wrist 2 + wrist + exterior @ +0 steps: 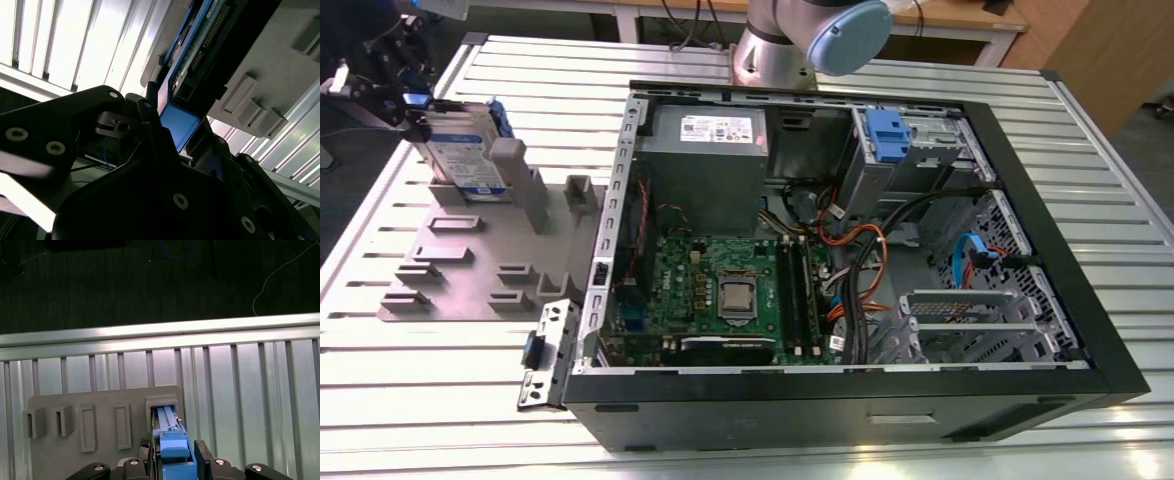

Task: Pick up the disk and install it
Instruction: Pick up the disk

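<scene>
The disk (464, 150) stands on edge in a slot of the grey moulded holder (467, 270) at the exterior view's left, on the ribbed aluminium surface (400, 390). The gripper's (175, 456) black fingers (201, 454) appear closed on its smooth blue plastic end tab. A straight, untilted pull along the slot should keep the thin metal slab from binding.

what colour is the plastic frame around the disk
Blue. It shows best on the disk in the first wrist view.
</scene>
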Tool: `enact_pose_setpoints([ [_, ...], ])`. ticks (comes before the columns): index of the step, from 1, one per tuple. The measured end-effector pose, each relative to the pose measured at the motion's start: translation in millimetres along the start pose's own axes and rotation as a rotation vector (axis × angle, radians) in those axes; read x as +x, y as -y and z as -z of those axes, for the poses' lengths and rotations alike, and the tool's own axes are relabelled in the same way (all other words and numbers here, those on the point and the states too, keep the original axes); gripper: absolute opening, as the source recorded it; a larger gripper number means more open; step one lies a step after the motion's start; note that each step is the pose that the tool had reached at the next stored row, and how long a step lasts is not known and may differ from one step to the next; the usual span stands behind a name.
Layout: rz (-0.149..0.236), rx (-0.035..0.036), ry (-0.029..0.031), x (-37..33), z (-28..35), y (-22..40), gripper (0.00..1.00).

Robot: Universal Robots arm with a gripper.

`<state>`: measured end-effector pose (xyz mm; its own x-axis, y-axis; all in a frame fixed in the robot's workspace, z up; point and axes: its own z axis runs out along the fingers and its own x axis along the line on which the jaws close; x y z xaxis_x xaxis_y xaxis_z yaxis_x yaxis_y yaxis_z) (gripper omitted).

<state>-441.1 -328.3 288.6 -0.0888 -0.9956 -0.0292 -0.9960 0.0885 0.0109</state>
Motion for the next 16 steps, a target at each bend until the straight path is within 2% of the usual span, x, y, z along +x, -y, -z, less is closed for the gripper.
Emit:
enact_pose_setpoints([
  [6, 0.002, -0.0002, -0.0001, 1.9, 0.1, 0.1, 0.47],
  [12, 0.038, -0.0012, -0.0005, 2.9, 0.1, 0.2, 0.47],
  [16, 0.04, -0.0011, -0.0004, 2.9, 0.0, 0.4, 0.47],
])
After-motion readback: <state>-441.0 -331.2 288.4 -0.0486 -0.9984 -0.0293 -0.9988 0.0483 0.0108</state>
